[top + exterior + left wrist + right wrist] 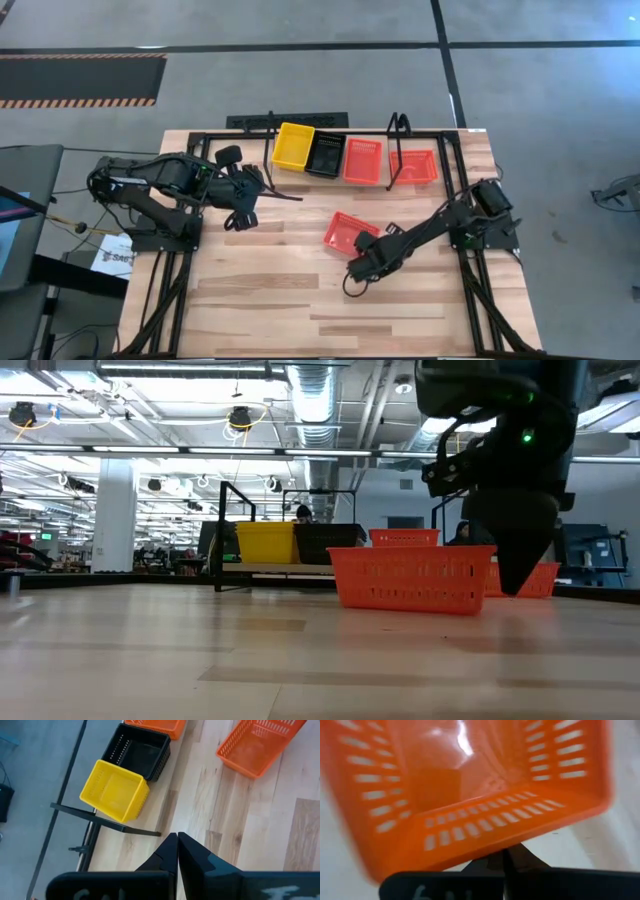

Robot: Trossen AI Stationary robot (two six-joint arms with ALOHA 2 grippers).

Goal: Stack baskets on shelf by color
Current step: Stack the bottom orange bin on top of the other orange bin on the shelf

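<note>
1. Baskets line the shelf (330,178) at 12 o'clock on the wooden table (300,300): a yellow basket (293,146), a black basket (326,155) touching it, then a red-orange basket (363,160).
2. Just outside the shelf's wire hoop (398,128), at about 1 o'clock, a second red-orange basket (413,166) lies on the table.
3. Near the table's middle a loose red-orange basket (348,231) sits tilted on the wood.
4. Right gripper (358,268) is moving at that loose basket's 4 o'clock edge, fingers clenched together with nothing between them; whether it touches the rim cannot be told.
5. Left gripper (240,217) hangs at 10 o'clock from centre, near the yellow basket, its fingers (192,852) pressed shut and grasping nothing.
</note>
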